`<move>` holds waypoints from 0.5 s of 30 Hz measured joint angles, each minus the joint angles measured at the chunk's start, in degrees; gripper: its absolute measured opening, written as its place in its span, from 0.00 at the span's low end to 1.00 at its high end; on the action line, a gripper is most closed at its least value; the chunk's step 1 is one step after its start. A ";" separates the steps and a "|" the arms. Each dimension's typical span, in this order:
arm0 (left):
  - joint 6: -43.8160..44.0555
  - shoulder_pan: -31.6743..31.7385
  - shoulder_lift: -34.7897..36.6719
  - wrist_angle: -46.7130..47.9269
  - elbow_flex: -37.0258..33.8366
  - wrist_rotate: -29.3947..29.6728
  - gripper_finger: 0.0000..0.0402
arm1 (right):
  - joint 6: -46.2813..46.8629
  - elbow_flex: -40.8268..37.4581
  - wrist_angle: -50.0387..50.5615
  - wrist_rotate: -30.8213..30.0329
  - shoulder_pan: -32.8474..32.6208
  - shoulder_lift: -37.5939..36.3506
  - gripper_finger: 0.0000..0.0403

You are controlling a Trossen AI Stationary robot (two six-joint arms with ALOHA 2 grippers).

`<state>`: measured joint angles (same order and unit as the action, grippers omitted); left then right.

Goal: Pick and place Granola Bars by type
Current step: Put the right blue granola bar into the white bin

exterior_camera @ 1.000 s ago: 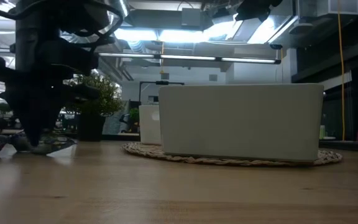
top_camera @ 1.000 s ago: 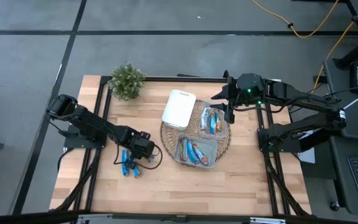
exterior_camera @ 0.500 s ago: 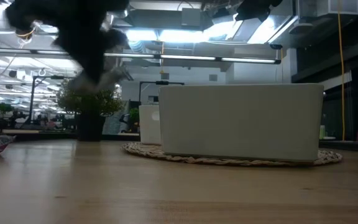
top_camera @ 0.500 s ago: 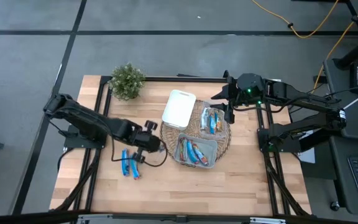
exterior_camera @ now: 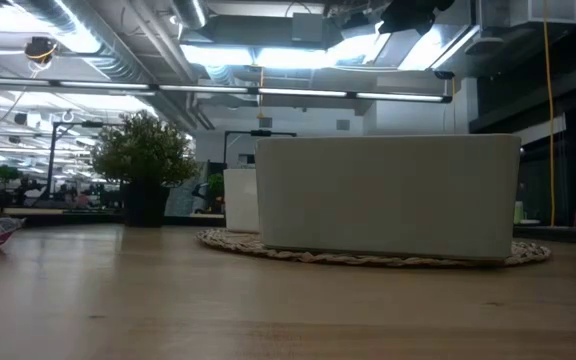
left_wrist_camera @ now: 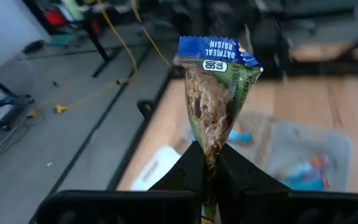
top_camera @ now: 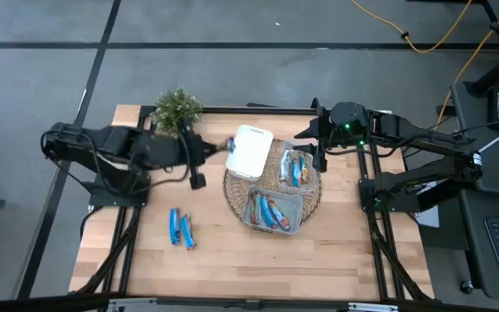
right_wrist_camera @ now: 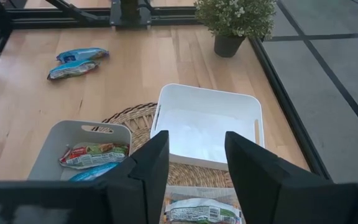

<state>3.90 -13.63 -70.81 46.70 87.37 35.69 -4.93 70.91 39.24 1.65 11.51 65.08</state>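
With my left gripper (top_camera: 226,146) clamped tight on an oatmeal-raisin bar (left_wrist_camera: 216,99) beside the white tray (top_camera: 249,152), I should centre above the tray before releasing.

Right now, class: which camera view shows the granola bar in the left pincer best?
The left wrist view: the granola bar stands upright, clamped in the left pincer, its label readable. The high view shows only a small speck beside the white tray. The low and right wrist views miss it.
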 joint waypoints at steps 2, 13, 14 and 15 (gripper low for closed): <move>-0.30 1.30 -0.30 -1.58 1.72 0.41 0.02 | -0.02 0.00 0.01 0.00 0.00 0.00 0.40; -16.89 18.32 -14.95 -12.19 19.32 -14.11 0.02 | -1.55 0.00 1.35 0.04 -0.01 0.00 0.40; -16.52 19.76 -16.67 -10.84 21.68 -16.45 0.02 | -1.55 0.00 1.66 0.04 -0.01 0.00 0.40; -16.06 21.05 -18.24 -9.82 23.70 -18.24 0.02 | -1.55 0.00 2.05 0.04 -0.01 0.00 0.40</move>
<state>-12.16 7.42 -89.04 36.88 111.07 17.45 -6.48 70.91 41.29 1.69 11.50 65.08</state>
